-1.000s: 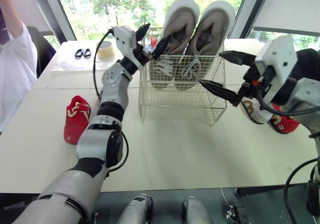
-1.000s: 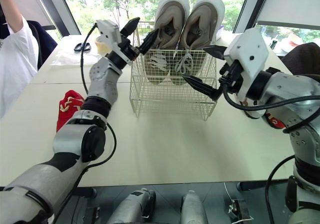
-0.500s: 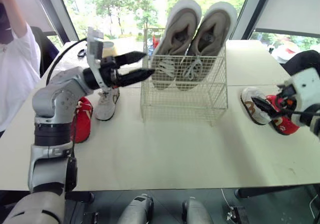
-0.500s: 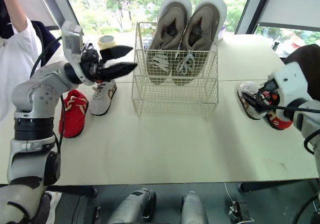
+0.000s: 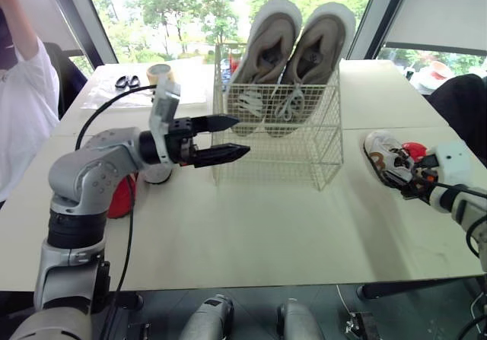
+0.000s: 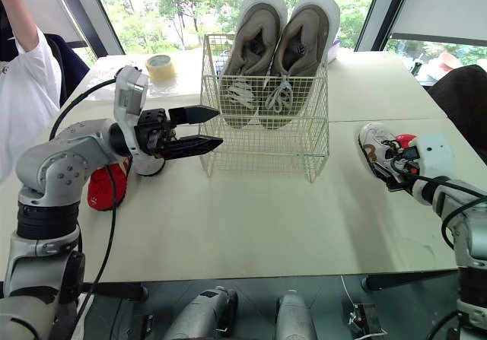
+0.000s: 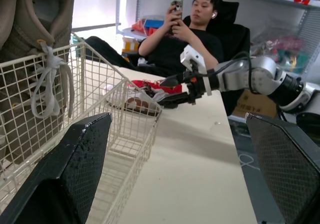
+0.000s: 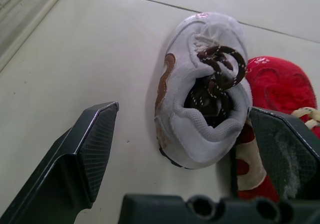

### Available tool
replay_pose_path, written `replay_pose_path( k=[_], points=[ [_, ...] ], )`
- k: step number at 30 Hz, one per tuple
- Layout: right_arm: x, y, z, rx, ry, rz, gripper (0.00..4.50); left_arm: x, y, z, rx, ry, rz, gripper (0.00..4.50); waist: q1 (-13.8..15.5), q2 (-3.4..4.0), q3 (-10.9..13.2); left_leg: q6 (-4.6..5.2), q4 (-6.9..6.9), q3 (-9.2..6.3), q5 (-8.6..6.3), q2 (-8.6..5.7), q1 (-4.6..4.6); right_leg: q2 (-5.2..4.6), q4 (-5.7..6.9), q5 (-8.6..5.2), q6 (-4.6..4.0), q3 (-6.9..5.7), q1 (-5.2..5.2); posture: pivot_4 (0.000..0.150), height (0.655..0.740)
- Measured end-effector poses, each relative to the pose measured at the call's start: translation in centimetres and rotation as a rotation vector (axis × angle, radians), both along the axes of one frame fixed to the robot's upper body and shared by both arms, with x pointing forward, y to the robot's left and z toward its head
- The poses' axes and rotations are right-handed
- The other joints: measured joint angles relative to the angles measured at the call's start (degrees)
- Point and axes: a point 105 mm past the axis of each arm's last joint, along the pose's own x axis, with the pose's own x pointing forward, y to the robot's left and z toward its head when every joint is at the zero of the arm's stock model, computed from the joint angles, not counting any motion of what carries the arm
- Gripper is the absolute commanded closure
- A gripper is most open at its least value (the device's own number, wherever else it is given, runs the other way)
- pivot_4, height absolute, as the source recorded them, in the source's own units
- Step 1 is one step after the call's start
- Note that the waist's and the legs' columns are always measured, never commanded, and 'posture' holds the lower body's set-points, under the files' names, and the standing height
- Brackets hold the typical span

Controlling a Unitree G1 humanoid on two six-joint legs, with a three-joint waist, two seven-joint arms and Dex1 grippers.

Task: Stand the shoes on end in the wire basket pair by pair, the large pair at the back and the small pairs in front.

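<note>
The wire basket (image 5: pixel 280 157) stands in the middle of the desk (image 5: pixel 251 226). The large grey sneakers (image 5: pixel 274 43) are already stood on end at its back wall, toes down. The small pairs are not yet placed.

The right tool (image 8: pixel 184 108) is spread wide around the heel of a small white shoe (image 6: pixel 374 146). This shoe lies on the desk to the right of the basket, and nothing is pinched yet. A small red shoe (image 8: pixel 275 83) is touching its far side. One finger of the tool is placed very near this red shoe.

The step in hand is judged to be the grasp of the white shoe. It should be closed on across the heel collar, where the wall looks stiffest. The loose laces and the red shoe should be kept out of the closing fingers. If the red shoe is caught too, both may be dragged.

The left tool (image 5: pixel 243 135) is spread and holds nothing, just beside the basket's front left corner. Another red shoe (image 5: pixel 118 195) and a white shoe (image 5: pixel 156 174) are partly hidden behind that arm.
</note>
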Motion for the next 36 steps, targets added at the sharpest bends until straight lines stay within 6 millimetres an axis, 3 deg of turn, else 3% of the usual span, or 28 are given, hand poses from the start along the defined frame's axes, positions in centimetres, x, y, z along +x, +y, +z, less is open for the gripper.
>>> replay_pose_path(
  k=[8, 11, 18, 25, 28, 31, 33, 36],
  points=[
    [1.1, -0.9, -0.8, -0.032, 0.0, -0.025, 0.0, 0.1, 0.1, -0.3, 0.004, 0.001, 0.03, 0.08, 0.0, 0.0, 0.0, -0.11, 0.0, 0.0, 0.07, 0.0, 0.06, 0.0, -0.02, 0.0, 0.0, 0.0, 0.1, 0.15, 0.74],
    [1.4, -0.9, -1.0, -0.037, -0.004, -0.026, 0.84, 0.2, 0.1, -0.3, 0.004, -0.004, 0.042, 0.0, 0.1, 0.0, 0.0, 0.05, -0.02, 0.01, -0.03, 0.0, 0.19, 0.0, -0.07, 0.0, -0.01, 0.0, 0.23, 0.15, 0.74],
    [1.6, -0.5, -1.3, -0.106, -0.003, 0.004, 4.38, 0.4, 0.0, -0.3, 0.013, -0.022, 0.058, 0.0, 0.0, 0.0, 0.0, 0.13, -0.18, 0.0, -0.09, 0.01, 0.54, 0.01, -0.14, -0.05, -0.08, 0.0, 0.53, 0.15, 0.74],
    [1.2, 0.8, -0.3, -0.156, -0.031, 0.074, 4.45, 0.9, 0.1, -0.1, 0.007, -0.035, 0.079, 0.0, 0.2, 0.1, 0.1, 0.18, -0.21, 0.0, -0.13, 0.01, 0.73, 0.0, -0.18, -0.09, -0.13, -0.01, 0.71, 0.15, 0.74],
    [1.1, 2.3, 2.8, -0.173, -0.127, 0.148, 4.45, 1.7, 0.3, 0.6, -0.017, -0.029, 0.101, 0.0, 0.3, 0.32, 0.2, 0.18, -0.23, 0.0, -0.14, 0.01, 0.72, -0.01, -0.17, -0.09, -0.11, -0.01, 0.69, 0.15, 0.74],
    [0.4, 3.5, 8.9, -0.222, -0.283, 0.217, 4.45, 2.5, 0.7, 1.5, -0.059, -0.008, 0.114, 0.0, 0.3, 0.6, 0.4, 0.2, -0.23, 0.0, -0.15, 0.0, 0.69, -0.01, -0.18, -0.1, -0.1, -0.02, 0.66, 0.15, 0.74],
    [-0.9, 5.0, 14.2, -0.275, -0.428, 0.279, 4.45, 3.1, 1.0, 2.0, -0.077, 0.016, 0.116, 0.0, 0.3, 0.59, 0.4, 0.2, -0.28, -0.01, -0.15, 0.04, 0.69, 0.01, -0.19, -0.1, -0.1, -0.04, 0.65, 0.15, 0.74],
    [-2.8, 7.6, 18.8, -0.323, -0.565, 0.383, 4.45, 3.9, 1.3, 2.7, -0.102, 0.053, 0.108, 0.0, 0.3, 0.55, 0.4, 0.22, -0.26, -0.02, -0.17, 0.07, 0.7, 0.02, -0.23, -0.11, -0.1, -0.07, 0.69, 0.15, 0.74]
  ],
)
